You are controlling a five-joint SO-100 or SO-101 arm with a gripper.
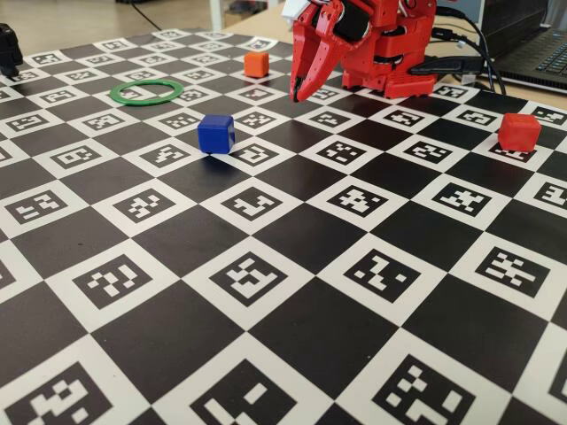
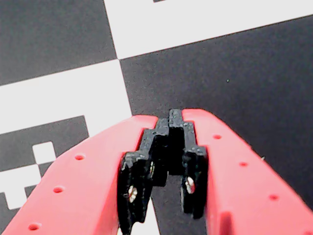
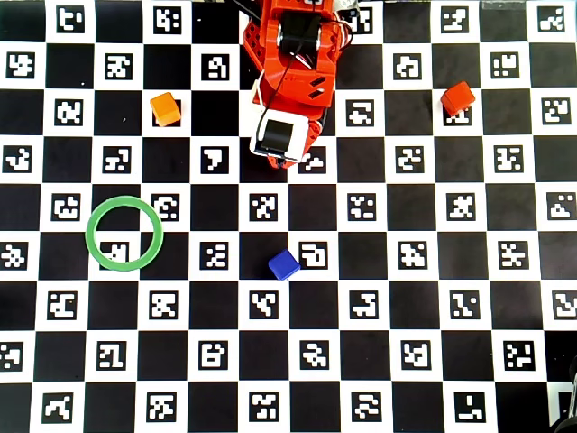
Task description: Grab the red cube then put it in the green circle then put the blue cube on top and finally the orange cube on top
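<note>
Gripper (image 2: 168, 147) clenched on nothing: wrist view shows the jaws meeting at the tips, only checkered counter (image 2: 234, 73) below. Arm looks folded back at its base, top centre of the overhead view, tip pointing down just above the board (image 1: 299, 96). Reads as a parked pose, nothing started.

Near to far in the fixed view:
- blue cube (image 1: 216, 134) left of centre, alone on a black square; overhead has it mid-frame (image 3: 284, 265).
- red cube (image 1: 518, 132) far right, well apart from everything; upper right in the overhead view (image 3: 458, 97). First target.
- green circle (image 1: 146, 91) upper left, lying flat and empty; left-centre in the overhead view (image 3: 124, 233).
- orange cube (image 1: 256, 63) at the back, just left of the gripper; upper left in the overhead view (image 3: 165, 108).

Judgement: the cubes are scattered apart, so each is free to grasp. Red and the circle sit on opposite sides, so step one is a long carry across the board.
</note>
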